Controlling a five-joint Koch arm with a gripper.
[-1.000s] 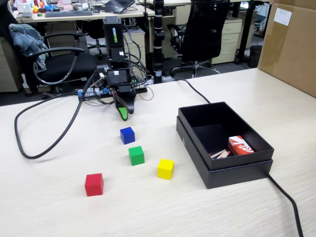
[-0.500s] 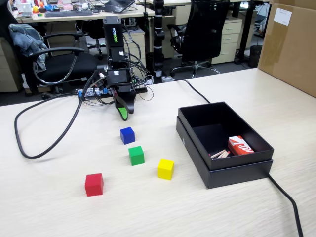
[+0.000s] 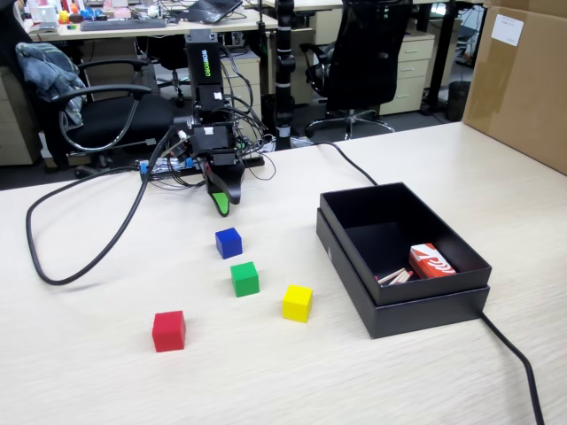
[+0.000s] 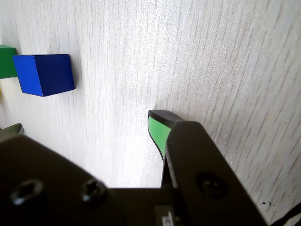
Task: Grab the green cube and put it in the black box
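in the fixed view the claw (image 3: 222,205) hangs tip-down just above the table (image 3: 106,381), at the foot of the folded arm, with nothing in it. only one green-lined tip can be made out here, so this view does not show whether the jaws are parted. the green cube (image 3: 244,278) sits on the bare table nearer the camera, with the blue cube (image 3: 229,243) between it and the claw, the yellow cube (image 3: 297,303) just to its right and the red cube (image 3: 168,330) further left. the black box (image 3: 350,212) stands well apart to the right, open, with a small red-and-white packet (image 3: 431,262) and some thin sticks in its near corner.

in the wrist view one green-padded finger (image 4: 157,132) points at the table, and a second tip only peeks in at the left edge, which suggests the claw (image 4: 87,125) is spread (a judgement, since that tip is barely in frame). the blue cube (image 4: 44,74) is whole, while the green cube (image 4: 6,61) is only a sliver cut off at the left edge.

the risk i see: the blue cube lies on the straight line to the green one, so a low reach could knock it or close on the wrong colour. the yellow neighbour could also get nudged by a wide claw.
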